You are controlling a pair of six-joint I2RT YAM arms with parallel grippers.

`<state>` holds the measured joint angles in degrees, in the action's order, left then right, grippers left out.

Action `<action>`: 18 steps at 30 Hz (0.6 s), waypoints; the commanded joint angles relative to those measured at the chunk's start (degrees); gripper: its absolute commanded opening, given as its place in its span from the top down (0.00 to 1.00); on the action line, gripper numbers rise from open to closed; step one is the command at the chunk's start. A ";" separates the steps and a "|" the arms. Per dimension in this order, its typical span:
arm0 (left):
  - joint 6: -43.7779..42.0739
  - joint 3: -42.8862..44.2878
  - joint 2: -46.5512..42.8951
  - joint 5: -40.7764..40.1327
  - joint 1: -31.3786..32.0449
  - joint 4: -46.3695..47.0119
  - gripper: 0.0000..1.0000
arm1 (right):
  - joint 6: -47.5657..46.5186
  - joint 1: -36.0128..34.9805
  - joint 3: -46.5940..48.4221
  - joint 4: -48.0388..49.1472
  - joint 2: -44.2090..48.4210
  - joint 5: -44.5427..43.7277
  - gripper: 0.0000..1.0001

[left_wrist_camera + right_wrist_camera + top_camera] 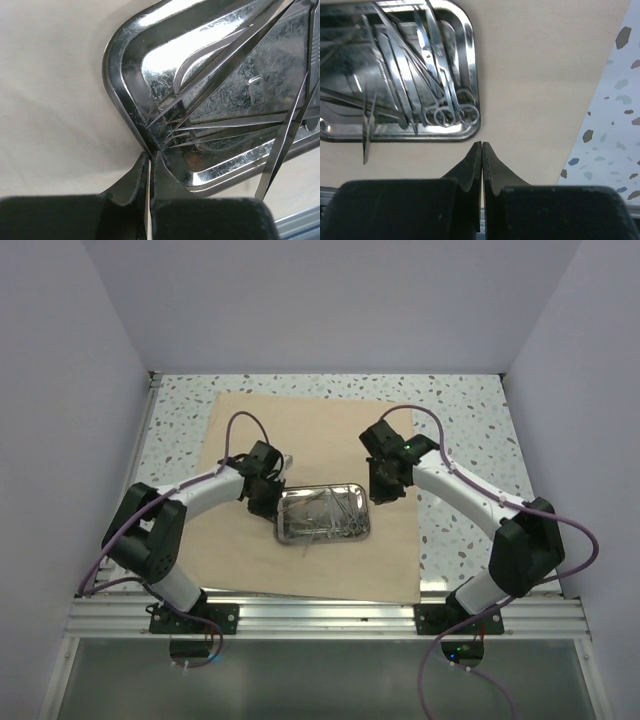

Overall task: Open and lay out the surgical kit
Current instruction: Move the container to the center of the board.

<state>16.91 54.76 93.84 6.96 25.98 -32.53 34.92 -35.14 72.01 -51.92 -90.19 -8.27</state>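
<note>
The beige cloth wrap [300,430] lies spread flat on the table. The shiny steel tray [283,530] sits on it near the front, holding several thin scissors and tweezers [325,515]. My left gripper [268,502] is at the tray's left end. In the left wrist view its jaws [150,156] are closed on the rim at a corner of the tray [112,60], one finger outside and one inside. My right gripper [380,495] hovers by the tray's right end. In the right wrist view it [482,144] is shut and empty, just off the tray rim [472,75], near the scissors' rings [452,112].
The cloth [535,75] rests on a speckled white table [615,125] with grey walls at left, right and back. One tweezer tip [366,145] pokes out over the tray's near rim. An aluminium rail [320,615] runs along the front edge.
</note>
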 commanded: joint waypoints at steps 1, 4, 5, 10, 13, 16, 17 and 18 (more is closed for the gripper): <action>-1.79 -3.08 -4.09 2.54 5.30 -0.33 1.00 | 0.15 0.15 -1.34 -2.83 5.28 -1.75 1.00; -1.09 -4.49 -6.12 1.48 7.07 -1.65 1.00 | 0.15 0.15 -2.57 -3.27 7.22 -2.10 1.00; -0.83 -4.05 -6.48 1.30 7.42 -2.18 1.00 | 0.15 0.07 -2.84 -3.19 7.48 -2.10 1.00; 1.98 -1.77 -3.50 -3.53 7.42 -5.25 1.00 | 0.59 0.07 -2.84 -2.92 6.61 -1.57 1.00; 3.65 -0.98 -2.61 -3.62 7.42 -6.22 0.82 | 0.24 0.15 -1.35 -3.54 6.17 -1.66 0.84; 4.80 0.42 -3.40 -3.36 7.42 -6.49 0.61 | -0.29 0.07 -0.29 -4.33 6.61 -2.36 0.39; 5.06 1.22 -3.66 -3.71 7.42 -7.62 0.49 | -0.37 0.07 -0.20 -4.68 7.04 -2.71 0.29; 5.41 2.09 -4.10 -4.49 7.33 -8.33 0.34 | -0.55 0.15 0.06 -5.12 7.14 -2.80 0.27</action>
<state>20.32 53.06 91.07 4.43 33.41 -38.28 34.74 -35.14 69.41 -55.16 -84.07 -9.61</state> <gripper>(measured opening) 0.516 0.689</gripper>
